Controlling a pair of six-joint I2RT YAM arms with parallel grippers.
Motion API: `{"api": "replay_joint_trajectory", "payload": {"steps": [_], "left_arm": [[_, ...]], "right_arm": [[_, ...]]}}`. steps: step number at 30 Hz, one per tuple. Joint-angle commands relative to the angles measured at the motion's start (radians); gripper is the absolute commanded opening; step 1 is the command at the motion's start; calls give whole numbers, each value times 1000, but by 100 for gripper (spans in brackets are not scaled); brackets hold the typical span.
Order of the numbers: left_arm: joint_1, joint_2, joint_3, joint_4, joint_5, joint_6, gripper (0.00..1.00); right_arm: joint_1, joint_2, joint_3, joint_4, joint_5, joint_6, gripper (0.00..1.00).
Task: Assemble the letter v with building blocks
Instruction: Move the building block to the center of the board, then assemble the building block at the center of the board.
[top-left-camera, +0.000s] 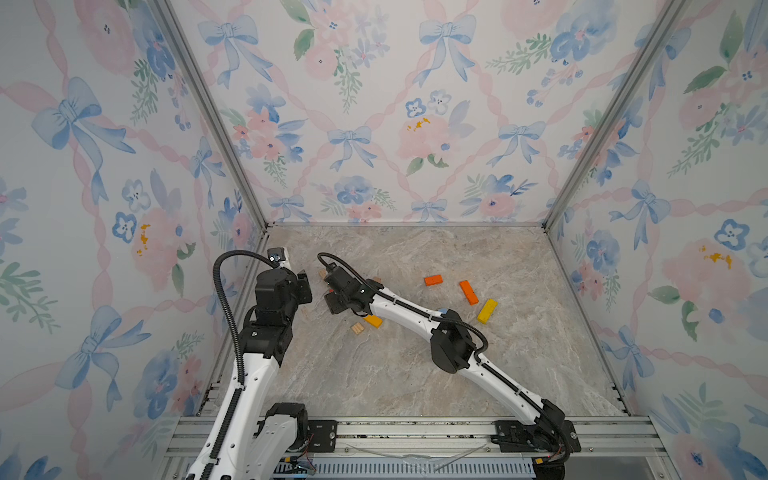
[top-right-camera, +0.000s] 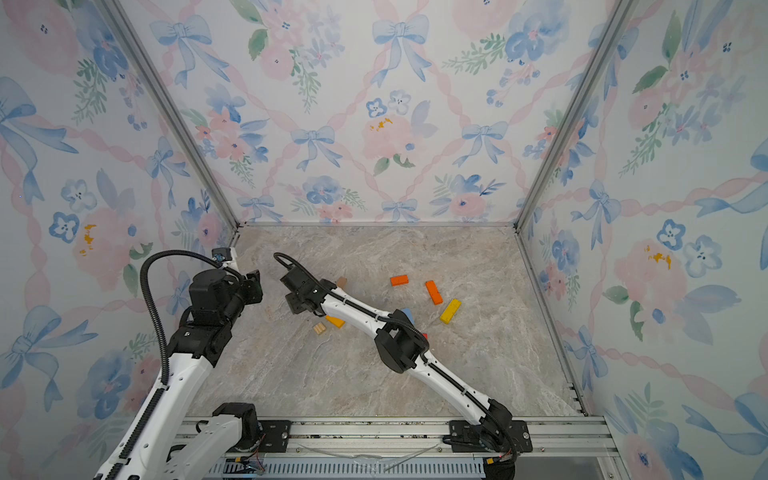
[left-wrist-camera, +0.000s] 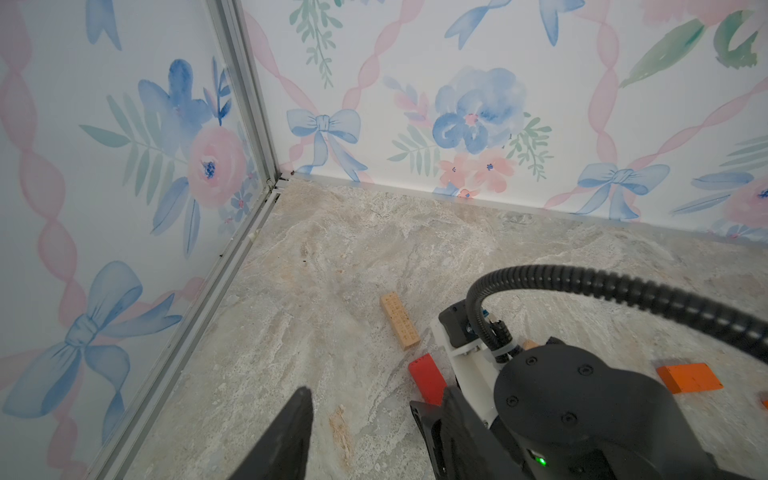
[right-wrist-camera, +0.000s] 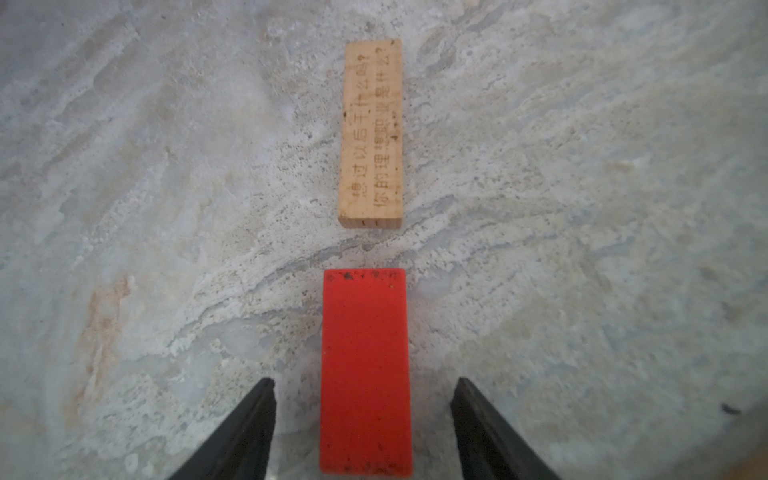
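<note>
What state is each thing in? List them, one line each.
right gripper: open, jaws either side of the red block, clear of it.
red block: flat on the table, ungripped.
engraved wooden bar: flat, end to end with the red block, gap between.
left gripper: open, empty.
back orange block: flat, loose.
angled orange block: flat, loose.
yellow block: flat, loose.

Marble-look tabletop (top-left-camera: 395, 374), grey-beige veining; rusty blotch (left-wrist-camera: 341, 436) on it in left wrist view. Three walls around it: back wall (top-left-camera: 374, 104), left wall (top-left-camera: 83, 208), right wall (top-left-camera: 685, 208), all papered with blue bows, pink ribbons, flowers (yellow flecks (top-left-camera: 417, 124) on some pink blooms). Aluminium posts (top-left-camera: 213, 116) rise from both back corners. Aluminium rail (top-left-camera: 415, 432) along front edge; slotted grille (top-left-camera: 415, 469) just before it, nearest camera.
</note>
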Motion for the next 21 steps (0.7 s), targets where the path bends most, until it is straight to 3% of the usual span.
{"api": "replay_joint_trajectory", "payload": {"steps": [1,6,14,16,18,20,21], "left_arm": [[4,0,-15,14,11,-1,53],[4,-2,-15,15,11,-2,52],[4,-1,-18,15,7,-1,51],[4,4,-17,12,-8,-2,51],[4,10,-16,10,-17,-1,50],[4,12,-16,8,-15,-1,50],[4,13,-16,9,-14,-1,50]], "right_arm": [[-19,-38,35,5,-31,-1,79],[-37,-127,27,-27,-113,18,90],[-52,-350,-156,-38,-213,-1,88],[-52,-390,-219,-28,-248,9,77],[-53,-414,-273,-18,-287,25,52],[-53,-423,-323,-4,-315,45,20],[-53,-425,-342,4,-323,54,10]]}}
